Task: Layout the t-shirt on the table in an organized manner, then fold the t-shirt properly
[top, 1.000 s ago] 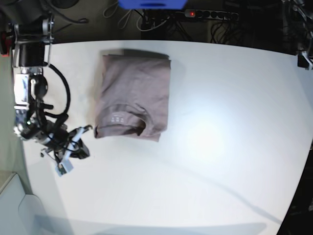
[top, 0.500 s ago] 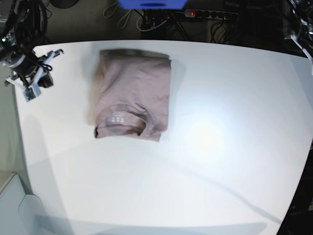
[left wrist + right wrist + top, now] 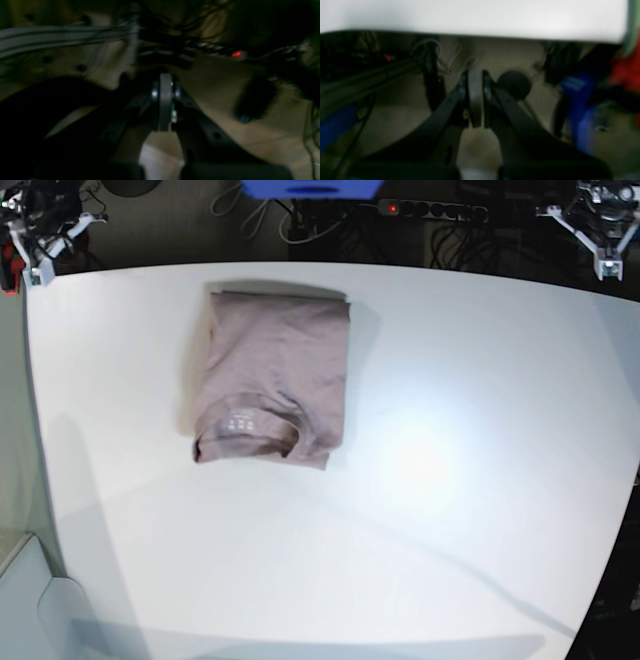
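The t-shirt point(image 3: 272, 375) lies folded into a compact mauve rectangle on the far left part of the white table point(image 3: 430, 510), its collar and pale neck print toward the near edge. Neither arm touches it. My right arm point(image 3: 40, 240) is pulled back beyond the table's far left corner, and my left arm point(image 3: 598, 225) beyond the far right corner. In the left wrist view my left gripper point(image 3: 165, 83) is shut on nothing over the dim floor. My right gripper point(image 3: 475, 75) is also shut and empty, with the table edge point(image 3: 480, 20) above it.
A power strip with a red light point(image 3: 430, 210) and tangled cables lie on the floor behind the table, next to a blue object point(image 3: 310, 188). In the right wrist view a dark round thing point(image 3: 513, 83) and blue and red shapes point(image 3: 575, 100) sit below the table.
My right arm has swung from the table's left side back to the far left corner. My left gripper has closed and its arm now shows at the far right corner. The t-shirt stayed still.
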Motion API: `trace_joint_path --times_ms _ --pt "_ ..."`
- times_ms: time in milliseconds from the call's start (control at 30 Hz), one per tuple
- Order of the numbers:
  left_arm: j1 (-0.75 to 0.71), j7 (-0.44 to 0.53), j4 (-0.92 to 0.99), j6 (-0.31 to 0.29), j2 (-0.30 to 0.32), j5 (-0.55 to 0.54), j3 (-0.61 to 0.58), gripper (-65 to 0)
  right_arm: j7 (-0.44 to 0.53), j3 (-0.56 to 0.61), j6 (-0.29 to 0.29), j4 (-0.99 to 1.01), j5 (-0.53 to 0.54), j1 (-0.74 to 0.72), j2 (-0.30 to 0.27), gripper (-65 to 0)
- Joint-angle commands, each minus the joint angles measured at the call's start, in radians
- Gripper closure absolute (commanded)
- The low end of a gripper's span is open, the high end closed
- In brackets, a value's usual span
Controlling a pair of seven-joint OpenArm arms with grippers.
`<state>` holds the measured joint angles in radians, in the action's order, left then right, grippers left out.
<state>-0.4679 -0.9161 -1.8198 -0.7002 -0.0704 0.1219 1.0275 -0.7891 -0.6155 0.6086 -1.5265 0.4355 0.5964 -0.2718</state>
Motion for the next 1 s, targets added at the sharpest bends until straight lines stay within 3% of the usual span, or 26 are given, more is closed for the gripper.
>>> trace_joint_path --times_ms 0,167,267,333,500,567,700,867,900,967 --pt "-0.007 0.045 0.019 0.002 0.002 -0.006 -0.016 -0.2 0.040 -0.008 0.006 0.048 0.004 0.010 -0.014 0.0" --pt "-0.058 0.229 0.286 0.002 -0.007 -0.005 -0.164 -0.2 0.237 0.033 0.006 0.323 0.004 0.003 -0.014 0.0" --pt "-0.059 0.346 0.532 0.002 0.028 -0.005 -0.270 -0.2 0.363 0.104 0.006 0.462 -0.034 0.000 -0.010 0.0" --pt "-0.055 0.457 0.704 0.002 0.048 -0.005 -0.333 -0.2 0.455 0.150 0.006 0.554 -0.076 -0.031 0.026 0.0" --pt "-0.053 0.921 1.103 0.002 0.106 -0.014 -0.473 -0.2 0.725 0.167 0.006 0.821 -0.189 -0.092 0.098 0.0" --pt "-0.028 1.057 1.228 0.002 0.114 -0.014 -0.530 -0.2 0.802 0.167 0.006 0.895 -0.232 -0.114 0.118 0.0" --pt "0.061 1.169 1.472 0.149 0.114 -0.006 -0.611 -0.2 0.900 0.167 0.001 1.004 -0.287 -0.149 0.157 0.0" --pt "0.163 1.193 1.618 0.396 0.096 -0.006 -0.677 -0.2 1.015 0.174 -0.008 1.130 -0.289 -0.189 0.193 0.0" --pt "0.169 1.193 1.620 0.439 0.080 -0.006 -0.688 -0.2 1.049 0.190 -0.034 1.161 -0.289 -0.197 0.194 0.0" --pt "0.179 1.185 1.621 0.528 0.068 -0.006 -0.708 -0.2 1.129 0.242 -0.140 1.231 -0.289 -0.215 0.197 0.0"
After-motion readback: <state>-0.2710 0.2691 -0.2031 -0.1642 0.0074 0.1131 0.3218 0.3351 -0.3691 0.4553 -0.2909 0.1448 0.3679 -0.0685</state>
